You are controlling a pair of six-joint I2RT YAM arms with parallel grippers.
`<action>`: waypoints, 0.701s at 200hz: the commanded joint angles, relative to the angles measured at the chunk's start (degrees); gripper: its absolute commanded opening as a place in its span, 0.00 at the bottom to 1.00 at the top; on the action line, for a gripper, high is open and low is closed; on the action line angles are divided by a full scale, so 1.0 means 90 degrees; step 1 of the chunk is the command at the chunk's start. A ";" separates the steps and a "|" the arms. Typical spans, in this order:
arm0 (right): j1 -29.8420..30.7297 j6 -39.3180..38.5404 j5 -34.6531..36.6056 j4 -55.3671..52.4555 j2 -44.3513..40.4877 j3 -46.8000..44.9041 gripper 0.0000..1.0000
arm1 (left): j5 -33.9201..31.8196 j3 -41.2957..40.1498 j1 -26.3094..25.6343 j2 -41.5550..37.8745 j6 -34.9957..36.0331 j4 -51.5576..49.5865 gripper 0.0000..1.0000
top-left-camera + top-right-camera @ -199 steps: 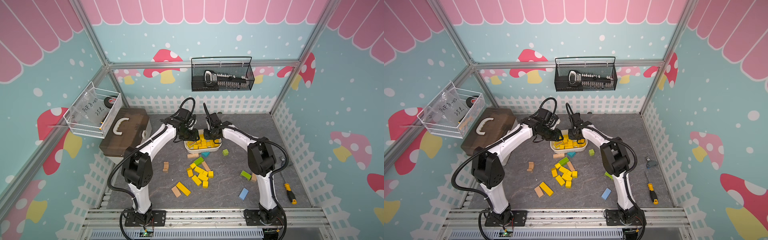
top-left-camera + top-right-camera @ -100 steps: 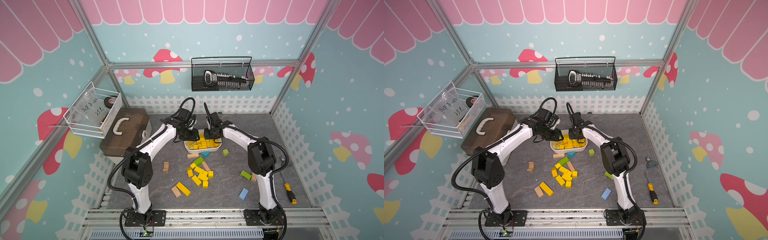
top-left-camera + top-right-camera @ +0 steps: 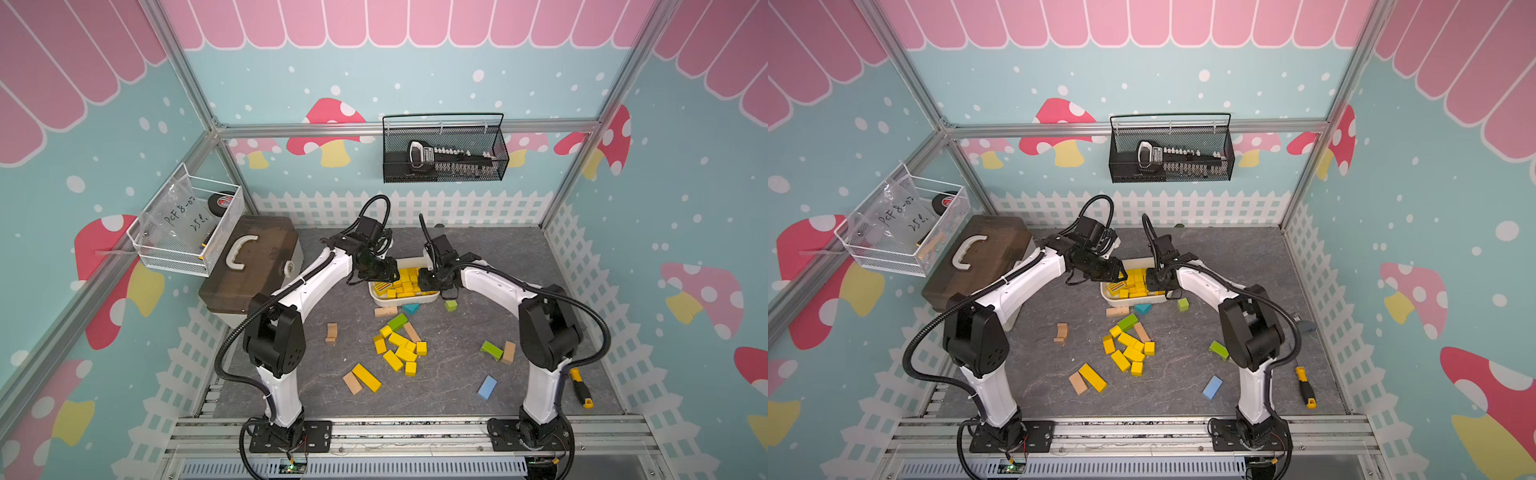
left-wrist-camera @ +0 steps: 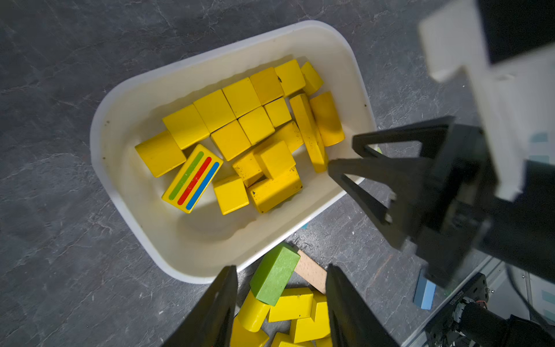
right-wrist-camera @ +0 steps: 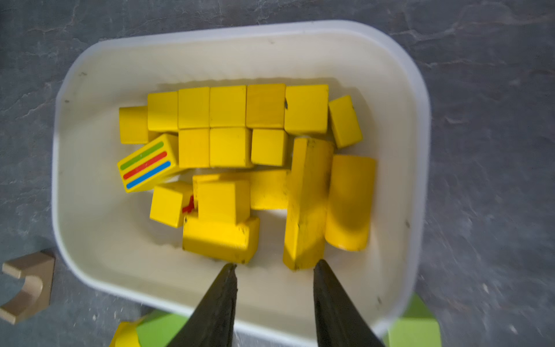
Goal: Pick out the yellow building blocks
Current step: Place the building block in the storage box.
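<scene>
A white tray (image 3: 375,296) at the back middle of the floor holds many of the yellow building blocks (image 4: 240,120), among them one with green, red and blue stripes (image 5: 147,163). More yellow blocks (image 3: 399,347) lie loose in a cluster nearer the front, and a yellow bar (image 3: 366,377) lies apart. My left gripper (image 3: 388,270) hangs open and empty by the tray's left end; in its wrist view the left gripper (image 4: 280,267) frames floor blocks far below. My right gripper (image 5: 275,264) is open and empty above the tray's right end, close to a long yellow bar (image 5: 306,204).
Between the tray and the cluster lie a tan block (image 3: 385,311), a teal block (image 3: 410,308) and green blocks (image 3: 398,322). Further right are a green arch (image 3: 491,350), a blue block (image 3: 487,387) and a screwdriver (image 3: 579,388). A brown toolbox (image 3: 249,266) stands at left.
The right gripper's jaws have parted over the tray. The left arm stays where it was, but the right arm has moved to the right.
</scene>
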 commanded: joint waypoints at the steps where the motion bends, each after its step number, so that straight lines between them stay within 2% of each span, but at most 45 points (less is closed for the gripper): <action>1: -0.0010 0.0042 0.0028 0.0442 -0.1088 -0.0813 0.43 | 0.0147 0.0124 -0.0055 -0.0002 0.0105 -0.0077 0.52; 49: 0.0011 0.0487 -0.0066 0.0982 -0.3369 -0.3525 0.43 | 0.0043 0.0134 -0.0327 0.0061 0.0211 -0.0127 0.54; 82: 0.0208 0.1022 -0.0270 0.1267 -0.4479 -0.4989 0.42 | -0.0064 0.0225 -0.0619 0.0203 0.0301 -0.0261 0.54; 98: 0.0270 0.1294 -0.0383 0.1461 -0.4899 -0.5423 0.42 | -0.0055 0.0250 -0.0771 0.0266 0.0344 -0.0291 0.54; 114: 0.0280 0.1393 -0.0289 0.1556 -0.5248 -0.5668 0.44 | -0.0370 0.0288 -0.1029 0.0305 0.0437 -0.0403 0.54; 140: 0.0282 0.1522 -0.0106 0.1592 -0.5412 -0.5799 0.45 | -0.0618 0.0353 -0.1518 0.0383 0.0681 -0.0589 0.54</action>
